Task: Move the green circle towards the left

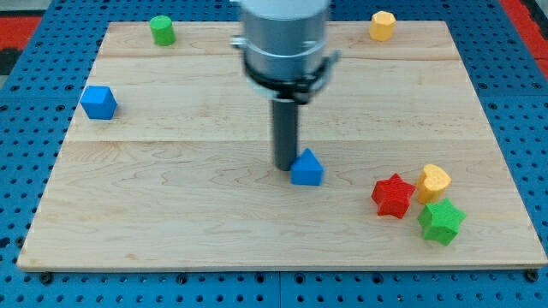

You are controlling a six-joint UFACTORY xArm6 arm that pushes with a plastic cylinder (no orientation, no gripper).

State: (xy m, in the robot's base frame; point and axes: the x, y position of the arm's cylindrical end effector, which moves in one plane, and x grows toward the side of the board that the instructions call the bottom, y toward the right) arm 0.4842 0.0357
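Note:
The green circle [162,29] is a small green cylinder standing near the top left corner of the wooden board [171,205]. My tip [284,168] rests on the board near its middle, far to the lower right of the green circle. The tip touches or nearly touches the left side of a blue triangle block [306,168]. The arm's grey body [284,38] hangs over the top middle of the view.
A blue cube [98,102] sits at the left edge. A yellow hexagon block [382,25] is at the top right. A red star [393,195], a yellow heart [433,182] and a green star [441,221] cluster at the lower right.

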